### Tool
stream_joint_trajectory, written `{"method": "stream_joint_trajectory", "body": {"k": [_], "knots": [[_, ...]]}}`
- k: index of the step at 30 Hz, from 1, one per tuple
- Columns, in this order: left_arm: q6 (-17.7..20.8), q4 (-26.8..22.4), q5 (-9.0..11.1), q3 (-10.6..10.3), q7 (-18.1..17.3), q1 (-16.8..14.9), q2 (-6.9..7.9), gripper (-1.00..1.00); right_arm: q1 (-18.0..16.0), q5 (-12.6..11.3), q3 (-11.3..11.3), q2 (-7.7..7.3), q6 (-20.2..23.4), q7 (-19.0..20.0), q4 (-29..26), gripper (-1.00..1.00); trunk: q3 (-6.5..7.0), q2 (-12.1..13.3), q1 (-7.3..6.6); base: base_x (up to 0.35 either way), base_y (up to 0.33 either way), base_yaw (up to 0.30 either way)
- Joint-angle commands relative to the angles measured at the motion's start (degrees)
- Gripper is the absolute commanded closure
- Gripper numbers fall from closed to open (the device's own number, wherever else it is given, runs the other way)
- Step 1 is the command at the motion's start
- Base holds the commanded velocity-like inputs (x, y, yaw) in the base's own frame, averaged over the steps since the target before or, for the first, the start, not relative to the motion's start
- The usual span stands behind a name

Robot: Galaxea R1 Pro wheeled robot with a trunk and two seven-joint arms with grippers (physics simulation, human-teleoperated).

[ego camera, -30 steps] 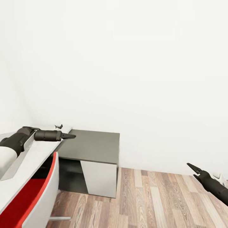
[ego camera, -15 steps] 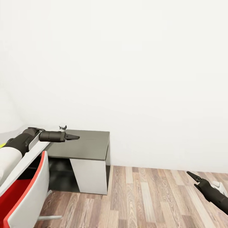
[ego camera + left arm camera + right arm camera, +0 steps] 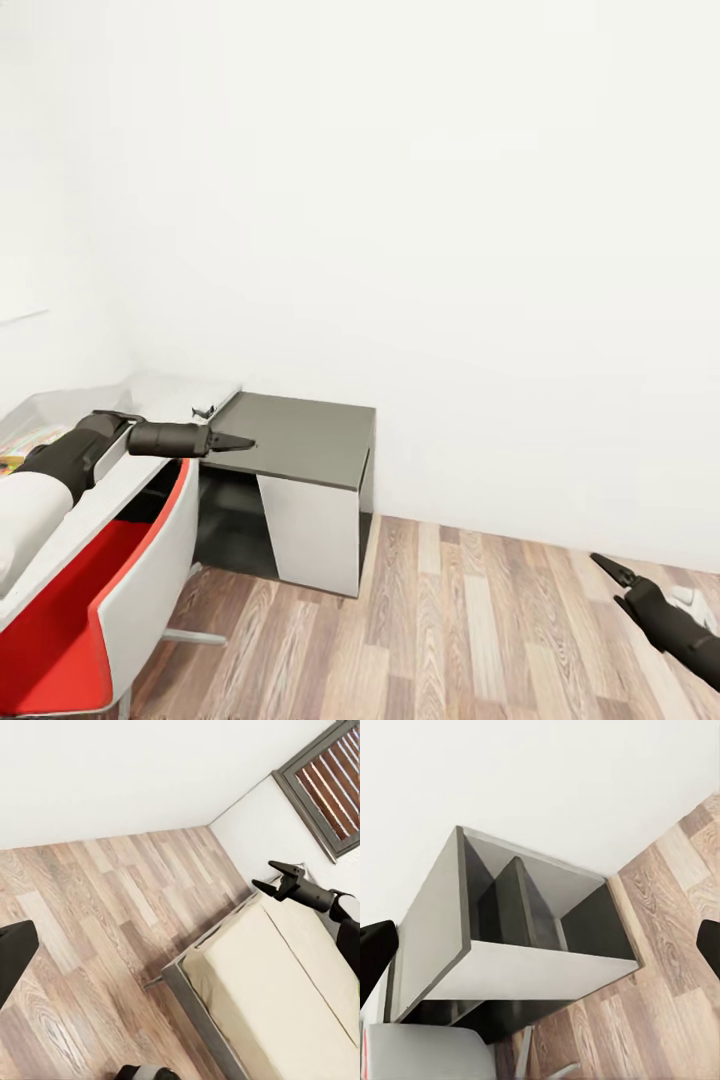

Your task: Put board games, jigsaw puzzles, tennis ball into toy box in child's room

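Both grippers empty: left gripper [image 3: 243,441] fingers open, right gripper [image 3: 268,875] wide open. Toys barely visible, far left on surface [image 3: 160,395]. Cartons look light, stiff; grip an edge

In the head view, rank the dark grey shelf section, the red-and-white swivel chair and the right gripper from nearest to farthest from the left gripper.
1. Dark grey shelf section: directly beyond the left gripper, its tips at the shelf's top edge.
2. Red-and-white swivel chair: below the gripper, tucked at the table.
3. Right gripper: far across the view, low over the wood floor.
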Motion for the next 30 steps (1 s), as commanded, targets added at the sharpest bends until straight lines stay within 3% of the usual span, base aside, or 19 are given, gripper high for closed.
{"method": "stream_joint_trajectory", "body": {"k": [1,3,8,16,30], "knots": [[0.58,0.00,0.32,-0.37,0.64,0.22,-0.42,-1.00,-0.07,-0.03,-0.13,0.00,-0.42,0.19,0.70,-1.00,-0.12,-0.12,0.03,-0.023,-0.036,0.154],[0.54,0.00,0.28,-0.39,2.94,0.56,-1.75,-1.00,-0.07,-0.03,-0.13,0.00,-1.88,0.22,1.71,-1.00,-0.12,-0.12,0.03,-0.012,-0.019,0.081],[0.53,0.00,0.33,-0.38,7.32,0.76,-3.20,-1.00,-0.03,-0.03,-0.13,-0.07,-2.94,0.24,2.99,-1.00,-0.12,-0.12,0.03,-0.004,-0.006,0.026],[0.51,0.00,0.26,-0.19,8.45,0.80,-3.34,-1.00,0.01,-0.03,-0.13,-0.23,-3.17,0.33,3.69,-1.00,-0.06,-0.12,0.03,-0.015,0.097,-0.018],[0.51,0.00,0.25,-0.31,8.41,0.80,-3.34,-1.00,0.08,0.04,-0.13,-0.28,-3.19,0.30,5.46,-1.00,0.75,-0.12,0.03,-0.032,0.010,-0.207]]}}
